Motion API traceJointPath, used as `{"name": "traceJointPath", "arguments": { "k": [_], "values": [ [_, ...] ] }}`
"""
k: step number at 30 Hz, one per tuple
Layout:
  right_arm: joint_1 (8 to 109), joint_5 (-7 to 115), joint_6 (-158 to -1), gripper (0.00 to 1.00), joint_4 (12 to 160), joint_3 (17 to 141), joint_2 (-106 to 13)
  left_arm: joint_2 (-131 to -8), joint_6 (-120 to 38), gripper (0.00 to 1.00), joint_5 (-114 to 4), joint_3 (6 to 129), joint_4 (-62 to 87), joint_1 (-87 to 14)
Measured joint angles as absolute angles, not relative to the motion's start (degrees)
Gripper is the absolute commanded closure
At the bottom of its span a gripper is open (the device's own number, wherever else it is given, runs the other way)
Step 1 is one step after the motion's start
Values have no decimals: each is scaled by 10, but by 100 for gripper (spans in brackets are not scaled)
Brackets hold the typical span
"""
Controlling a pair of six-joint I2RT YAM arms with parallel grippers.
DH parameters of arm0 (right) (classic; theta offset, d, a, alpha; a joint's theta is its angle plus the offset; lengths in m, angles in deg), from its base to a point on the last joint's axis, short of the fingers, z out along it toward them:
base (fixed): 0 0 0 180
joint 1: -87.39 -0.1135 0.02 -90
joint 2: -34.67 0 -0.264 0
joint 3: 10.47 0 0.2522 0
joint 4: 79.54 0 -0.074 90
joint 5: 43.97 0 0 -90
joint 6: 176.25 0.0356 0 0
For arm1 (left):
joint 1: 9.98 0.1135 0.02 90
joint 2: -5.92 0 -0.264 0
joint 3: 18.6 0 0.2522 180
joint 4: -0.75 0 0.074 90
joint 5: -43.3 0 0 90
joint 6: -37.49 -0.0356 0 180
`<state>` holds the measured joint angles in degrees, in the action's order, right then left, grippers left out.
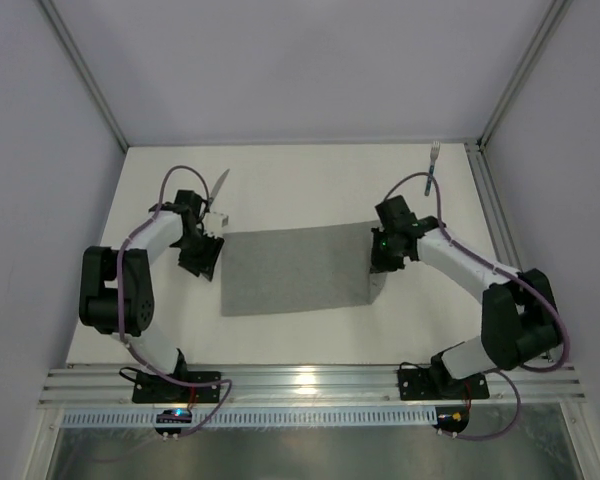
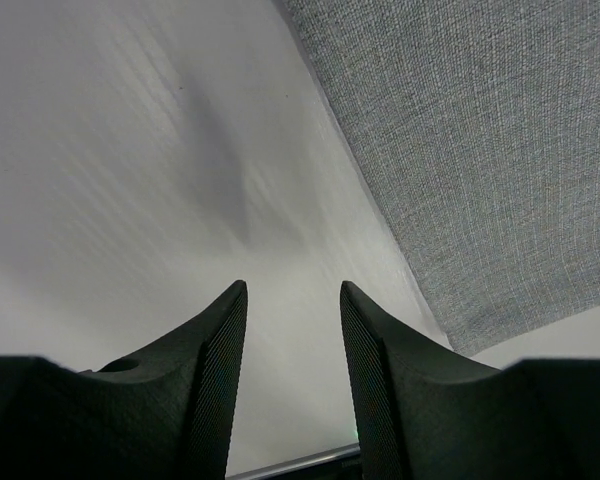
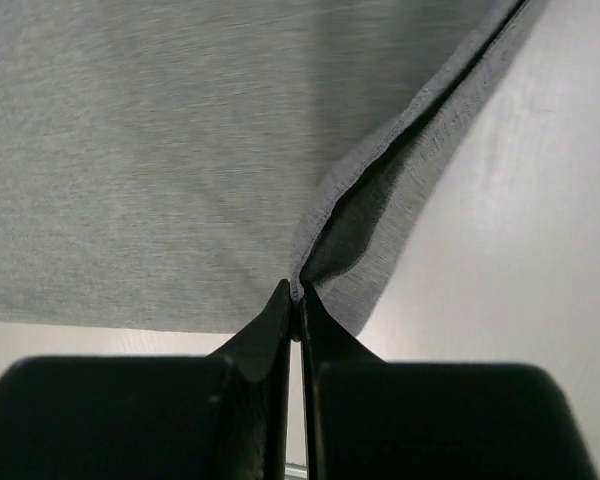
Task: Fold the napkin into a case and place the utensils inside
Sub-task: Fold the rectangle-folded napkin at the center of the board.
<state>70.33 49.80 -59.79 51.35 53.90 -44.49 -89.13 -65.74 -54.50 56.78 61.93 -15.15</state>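
Note:
The light-grey napkin lies flat in the middle of the white table. My right gripper is shut on the napkin's right edge and holds it a little off the table. In the right wrist view the hem is pinched between the closed fingertips of that gripper, and the cloth folds under itself there. My left gripper hangs open just off the napkin's left edge. The left wrist view shows only bare table between that gripper's fingers, with the napkin to their right. The knife lies behind the left arm. The fork lies at the back right.
White walls with metal frame posts close in the table on three sides. A metal rail carrying both arm bases runs along the near edge. Purple cables loop off both arms.

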Motion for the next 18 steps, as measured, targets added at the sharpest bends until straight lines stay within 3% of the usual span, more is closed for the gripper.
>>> {"name": "traceJointPath", "arguments": {
  "k": [9, 18],
  "values": [
    [448, 436, -613, 97, 458, 806, -680, -926, -648, 61, -566, 568, 618, -151],
    [295, 444, -637, 97, 452, 1034, -859, -947, -647, 69, -582, 568, 617, -143]
  ]
}}
